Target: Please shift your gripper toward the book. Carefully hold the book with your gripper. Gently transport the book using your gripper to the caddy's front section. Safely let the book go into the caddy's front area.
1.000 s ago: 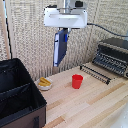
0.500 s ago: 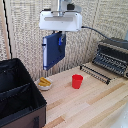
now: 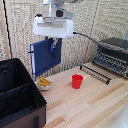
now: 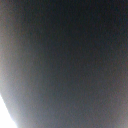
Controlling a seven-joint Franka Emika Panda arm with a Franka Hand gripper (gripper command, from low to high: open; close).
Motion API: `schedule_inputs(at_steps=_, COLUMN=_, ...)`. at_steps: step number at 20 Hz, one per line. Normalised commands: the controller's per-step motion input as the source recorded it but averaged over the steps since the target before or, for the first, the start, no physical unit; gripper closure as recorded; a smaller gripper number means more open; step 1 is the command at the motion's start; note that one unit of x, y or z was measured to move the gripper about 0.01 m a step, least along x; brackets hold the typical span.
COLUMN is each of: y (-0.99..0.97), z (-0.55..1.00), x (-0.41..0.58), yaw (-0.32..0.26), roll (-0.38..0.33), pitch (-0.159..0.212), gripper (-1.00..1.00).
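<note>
Transport is the step judged to be in hand, and it would best be done slowly, with the book [image 3: 45,57] kept clear above the near wall of the caddy [image 3: 22,107] until it hangs over the front section. The book is held aloft by its upper edge, the jaws of the gripper [image 3: 53,46] closed on it. It hangs on edge, cover toward the exterior view, long axis roughly vertical; the wrist view is filled with blurred darkness.
</note>
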Motion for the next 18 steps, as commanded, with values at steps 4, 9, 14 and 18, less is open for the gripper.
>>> schedule_inputs(at_steps=4, y=0.68, z=0.35, x=0.0, yaw=-0.173, roll=-0.009, pitch=-0.016, gripper=1.0)
schedule_inputs(at_steps=9, y=0.68, z=0.34, x=0.0, yaw=-0.171, roll=-0.012, pitch=-0.008, gripper=1.0)
schedule_inputs(at_steps=14, y=0.69, z=0.29, x=0.0, yaw=-0.16, roll=-0.021, pitch=0.0, gripper=1.0)
schedule_inputs(at_steps=18, y=0.7, z=0.22, x=-0.006, yaw=-0.14, roll=-0.027, pitch=0.001, gripper=1.0)
